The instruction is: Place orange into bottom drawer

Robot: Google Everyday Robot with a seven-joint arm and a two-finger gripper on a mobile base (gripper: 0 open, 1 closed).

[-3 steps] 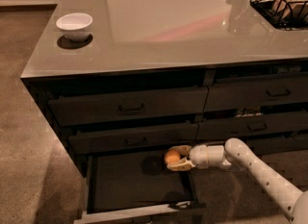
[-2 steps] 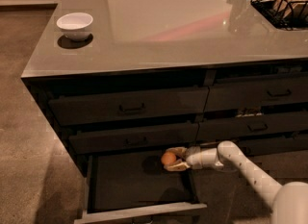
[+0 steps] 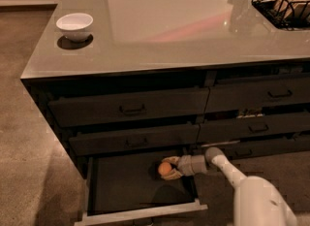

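Note:
The orange (image 3: pixel 165 169) is small, round and orange-yellow. It sits between the fingers of my gripper (image 3: pixel 171 168), which is shut on it just above the floor of the bottom drawer (image 3: pixel 138 214). That drawer is pulled open at the lower left of the cabinet, with a dark flat interior and a lighter grey front edge. My white arm (image 3: pixel 232 171) reaches in from the lower right, over the drawer's right side.
A white bowl (image 3: pixel 74 25) stands on the grey countertop (image 3: pixel 184 36) at the left. A black wire basket (image 3: pixel 283 4) sits at the far right of the counter. Closed dark drawers with bar handles (image 3: pixel 131 109) are above the open one. Brown floor surrounds the cabinet.
My gripper has carried the orange a little to the left and deeper over the open drawer. The arm has followed it leftward.

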